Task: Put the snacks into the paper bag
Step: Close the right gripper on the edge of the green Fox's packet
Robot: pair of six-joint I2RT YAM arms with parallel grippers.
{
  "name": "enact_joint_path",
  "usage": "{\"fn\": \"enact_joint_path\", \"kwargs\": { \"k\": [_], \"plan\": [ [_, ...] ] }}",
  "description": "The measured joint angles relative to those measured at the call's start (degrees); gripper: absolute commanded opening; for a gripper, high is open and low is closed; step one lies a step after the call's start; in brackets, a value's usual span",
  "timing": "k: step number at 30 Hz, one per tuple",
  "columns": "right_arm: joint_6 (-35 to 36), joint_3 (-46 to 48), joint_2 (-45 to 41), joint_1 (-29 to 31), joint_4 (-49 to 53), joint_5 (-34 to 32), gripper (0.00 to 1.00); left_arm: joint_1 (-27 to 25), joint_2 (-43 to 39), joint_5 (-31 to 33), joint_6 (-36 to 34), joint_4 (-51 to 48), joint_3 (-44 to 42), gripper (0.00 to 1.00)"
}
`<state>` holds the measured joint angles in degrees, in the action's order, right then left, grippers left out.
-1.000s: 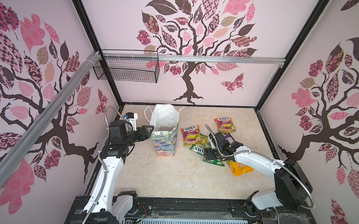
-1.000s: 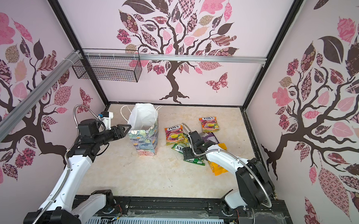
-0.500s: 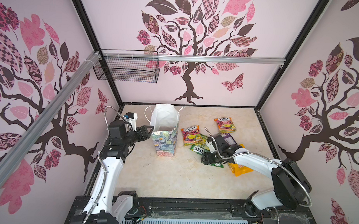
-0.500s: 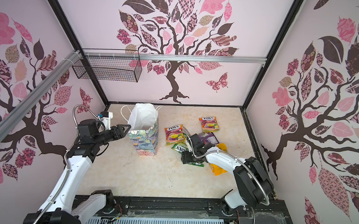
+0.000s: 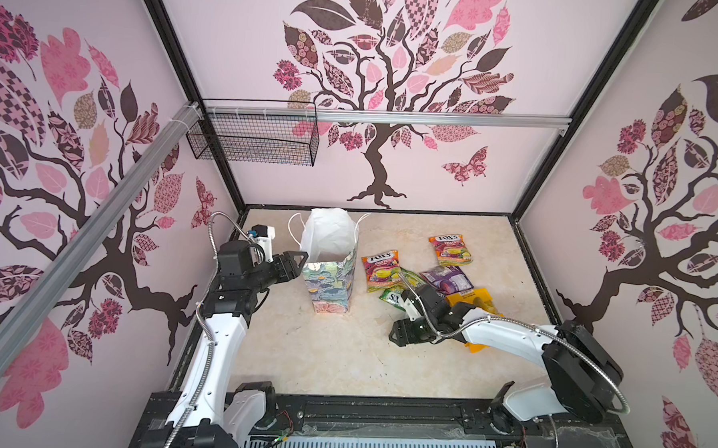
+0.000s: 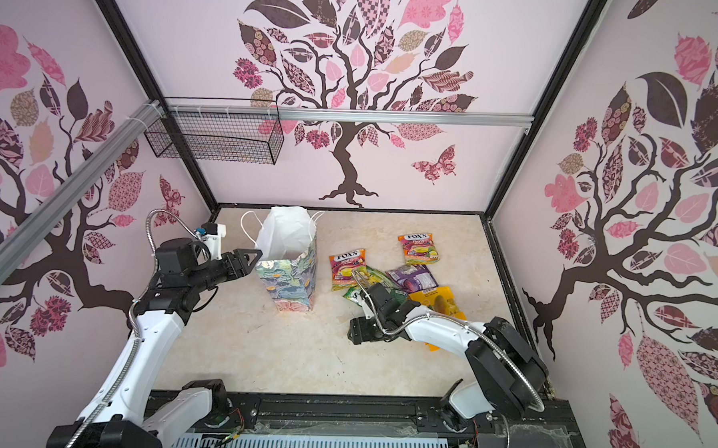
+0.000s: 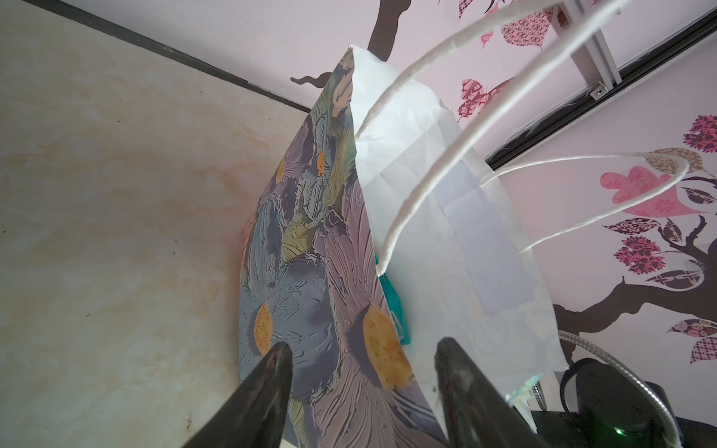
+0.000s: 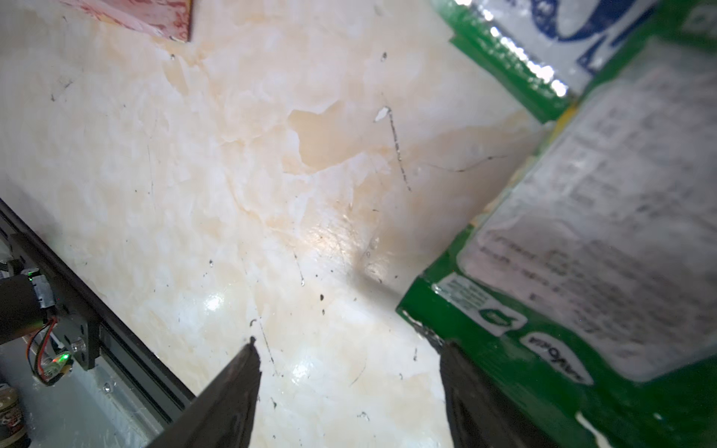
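- Standing upright toward the back left of the table (image 5: 322, 356), the paper bag (image 5: 331, 286) has its mouth open, floral side facing front in both top views.
- The left gripper (image 5: 299, 258) is at the bag's left rim. In the left wrist view its jaws stand well apart and straddle the bag's near wall, with one finger (image 7: 271, 380) over the printed outside and the other over the white inside. The wall is not pinched.
- A teal packet (image 7: 392, 302) shows inside the bag.
- To the right of the bag lie an orange packet (image 5: 450, 250), a pink packet (image 5: 381, 269), a purple packet (image 5: 446, 278) and a yellow packet (image 5: 474, 298), the last partly under the right arm.
- The right gripper (image 5: 396, 335) is low over the table, in front of this group. Its jaws are parted with only bare table between them.
- A green packet (image 8: 543, 271) lies just beside one of its fingers. I cannot tell whether they touch.
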<state>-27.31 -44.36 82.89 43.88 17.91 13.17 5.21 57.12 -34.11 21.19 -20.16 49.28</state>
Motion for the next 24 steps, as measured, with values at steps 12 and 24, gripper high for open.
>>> {"fn": "enact_joint_path", "kwargs": {
  "k": [12, 24],
  "plan": [
    [5.95, -9.90, -3.02, 15.37, 15.34, -20.94, 0.71, 0.00, -0.02, 0.02, 0.00, -0.02, 0.00, 0.62],
    [5.66, -7.72, -0.09, 16.06, 17.62, -39.26, 0.69, 0.00, -0.09, 0.11, -0.02, -0.09, 0.00, 0.62]
  ]
}}
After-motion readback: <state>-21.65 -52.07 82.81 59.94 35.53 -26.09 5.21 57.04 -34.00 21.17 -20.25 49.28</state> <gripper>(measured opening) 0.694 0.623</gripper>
